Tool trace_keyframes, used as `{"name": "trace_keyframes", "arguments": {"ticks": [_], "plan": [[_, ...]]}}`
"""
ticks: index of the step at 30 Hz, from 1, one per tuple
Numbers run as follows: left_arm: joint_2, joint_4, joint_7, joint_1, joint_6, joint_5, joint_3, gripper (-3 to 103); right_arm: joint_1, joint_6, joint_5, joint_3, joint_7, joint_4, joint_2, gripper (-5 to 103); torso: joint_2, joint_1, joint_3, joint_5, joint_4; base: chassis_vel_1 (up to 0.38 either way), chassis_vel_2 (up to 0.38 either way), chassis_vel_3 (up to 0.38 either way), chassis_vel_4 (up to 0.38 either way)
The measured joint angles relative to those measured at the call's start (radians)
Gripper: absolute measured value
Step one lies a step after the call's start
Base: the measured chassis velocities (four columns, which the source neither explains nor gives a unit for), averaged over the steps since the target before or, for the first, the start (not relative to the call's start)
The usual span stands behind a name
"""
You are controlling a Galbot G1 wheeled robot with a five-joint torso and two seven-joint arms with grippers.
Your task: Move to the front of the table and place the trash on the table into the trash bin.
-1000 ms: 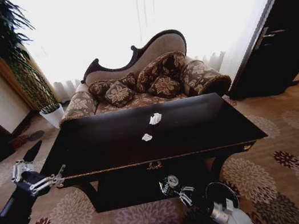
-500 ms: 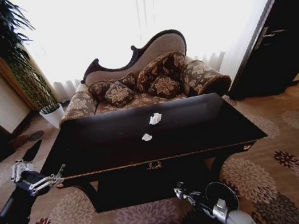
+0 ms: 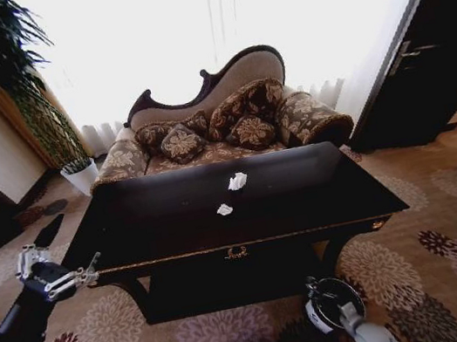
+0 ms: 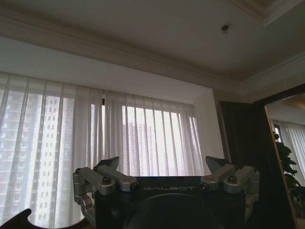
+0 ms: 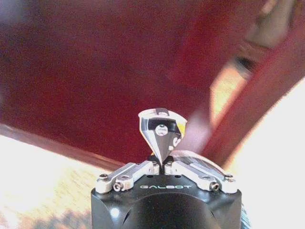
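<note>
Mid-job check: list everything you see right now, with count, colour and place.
table: one, glossy black, centre.
paper scraps: two, white, on the table's middle.
trash bin: one, dark with pale rim, on the floor in front of the table.
sofa: one, brown patterned, behind the table.
plant pot: one, white, far left on the floor.
left pincer: open, raised beside the table's left corner.
right pincer: shut on printed scrap, low by the bin.

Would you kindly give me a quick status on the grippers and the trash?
Left gripper open, beside table front left corner. Right gripper low before table, fingers shut on printed scrap. Two paper scraps on tabletop.
</note>
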Motion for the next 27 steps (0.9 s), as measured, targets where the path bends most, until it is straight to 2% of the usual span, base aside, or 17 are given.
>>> {"name": "trace_keyframes", "arguments": {"ticks": [4, 6, 12, 25, 26, 27], "plan": [[0.001, 0.000, 0.000, 0.001, 0.000, -0.001, -0.001, 100, 0.013, -0.048, 0.025, -0.002, 0.042, -0.028, -0.008, 0, 0.000, 0.000, 0.000, 0.0004, 0.0001, 0.000, 0.000, 0.000, 0.000], [0.004, -0.001, 0.000, 0.004, -0.001, -0.002, -0.003, 100, 0.025, -0.096, 0.079, -0.008, 0.073, -0.057, -0.020, 0, 0.000, 0.000, 0.000, 0.0001, 0.0000, 0.000, 0.000, 0.000, 0.000], [0.008, -0.001, 0.001, 0.005, -0.001, -0.006, -0.008, 100, 0.057, -0.128, 0.160, -0.014, 0.108, -0.087, -0.026, 0, 0.000, 0.000, 0.000, 0.0003, 0.0001, 0.000, 0.000, 0.000, 0.000], [0.004, 0.001, 0.005, 0.001, -0.001, -0.001, 0.000, 100, 0.061, -0.143, 0.148, -0.013, 0.111, -0.096, -0.009, 0, 0.000, 0.000, 0.000, 0.0001, 0.0000, 0.000, 0.000, 0.000, 0.000], [0.004, 0.001, 0.006, 0.001, -0.001, -0.001, 0.000, 100, 0.059, -0.148, 0.144, -0.012, 0.111, -0.093, -0.007, -3, 0.000, 0.000, 0.000, 0.0001, 0.0000, 0.000, 0.000, 0.000, 0.000], [0.004, 0.001, 0.006, 0.001, -0.001, -0.001, 0.000, 100, 0.057, -0.152, 0.143, -0.011, 0.111, -0.090, -0.006, 2, 0.000, 0.000, 0.000, 0.0001, 0.0000, 0.000, 0.000, 0.000, 0.000]]}}
